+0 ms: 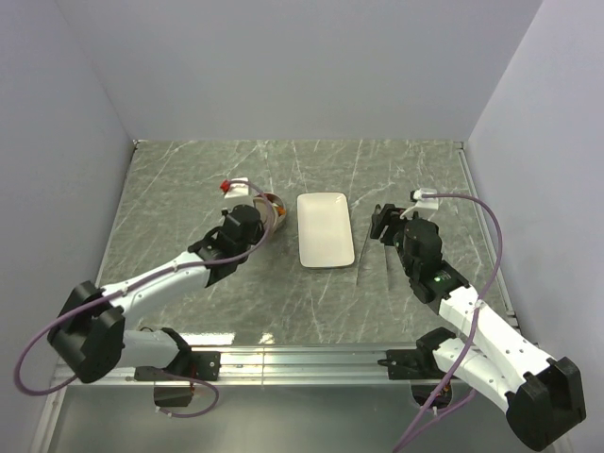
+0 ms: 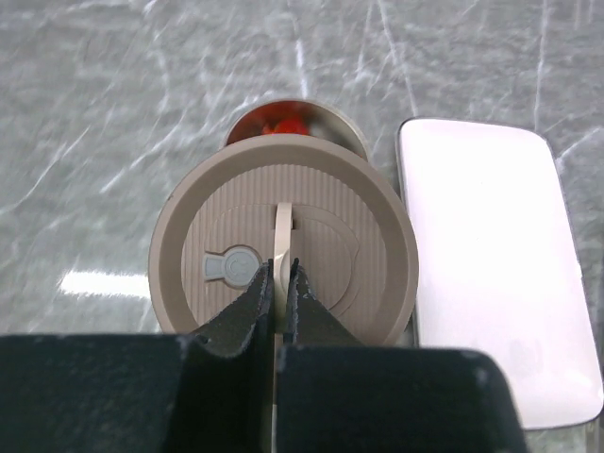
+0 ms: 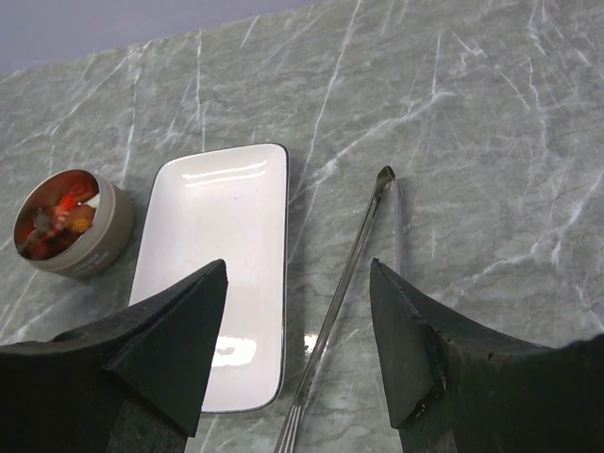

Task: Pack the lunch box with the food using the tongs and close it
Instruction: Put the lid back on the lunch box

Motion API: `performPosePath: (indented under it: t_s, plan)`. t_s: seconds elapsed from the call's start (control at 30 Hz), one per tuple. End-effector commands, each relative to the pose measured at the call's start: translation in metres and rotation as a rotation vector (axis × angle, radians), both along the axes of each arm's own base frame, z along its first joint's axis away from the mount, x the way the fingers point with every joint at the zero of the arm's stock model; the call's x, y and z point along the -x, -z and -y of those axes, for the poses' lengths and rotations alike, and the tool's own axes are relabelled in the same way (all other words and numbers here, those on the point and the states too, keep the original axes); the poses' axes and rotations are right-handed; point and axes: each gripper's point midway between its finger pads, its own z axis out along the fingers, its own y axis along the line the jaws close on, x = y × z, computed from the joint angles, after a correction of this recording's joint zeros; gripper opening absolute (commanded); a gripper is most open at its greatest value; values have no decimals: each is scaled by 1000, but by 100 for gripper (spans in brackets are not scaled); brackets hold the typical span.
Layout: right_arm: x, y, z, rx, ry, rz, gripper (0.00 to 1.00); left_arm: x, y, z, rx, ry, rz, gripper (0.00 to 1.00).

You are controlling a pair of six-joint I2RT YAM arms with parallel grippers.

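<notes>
My left gripper (image 2: 283, 266) is shut on the thin cream handle of the round brown lid (image 2: 283, 247). The lid is held just on the near side of the lunch box (image 2: 291, 118) and hides the tin's near part. The tin stands uncovered, with red and orange food (image 3: 55, 217) inside the lunch box (image 3: 72, 226). The tongs (image 3: 344, 283) lie on the table right of the white plate (image 3: 215, 264). My right gripper (image 3: 297, 266) hangs open above their far end, holding nothing. From above, the left gripper (image 1: 253, 223) sits by the lunch box (image 1: 275, 208), and the right gripper (image 1: 385, 223) stands by the tongs (image 1: 366, 247).
The white rectangular plate (image 1: 324, 228) lies bare between the tin and the tongs. Grey walls close the marble table at the back and on both sides. A metal rail (image 1: 302, 360) with the arm bases runs along the near edge.
</notes>
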Motion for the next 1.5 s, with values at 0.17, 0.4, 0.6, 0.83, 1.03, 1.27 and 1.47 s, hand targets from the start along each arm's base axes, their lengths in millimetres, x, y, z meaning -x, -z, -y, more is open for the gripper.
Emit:
performPosePath:
  t_s: [0.17, 0.4, 0.6, 0.83, 1.03, 1.27, 1.47]
  plan:
    - [0, -11, 0, -22, -2, 54, 69, -45, -14, 34, -50, 18, 41, 0]
    - [1, -11, 0, -25, -8, 56, 69, -59, 1, 39, -110, 3, 19, 0]
    - [1, -12, 0, -29, -10, 60, 68, -68, 12, 40, -159, -7, -3, 0]
    - [2, -12, -1, -29, -13, 59, 69, -79, 30, 34, -198, -36, -45, 0]
    - [3, -11, 0, -29, -13, 59, 68, -89, 40, 26, -222, -66, -64, 0]
    - [3, -12, 1, -31, -9, 62, 68, -96, 39, 20, -221, -80, -66, 0]
    - [3, -11, 1, -31, -7, 60, 68, -101, 31, 18, -228, -78, -58, 0]
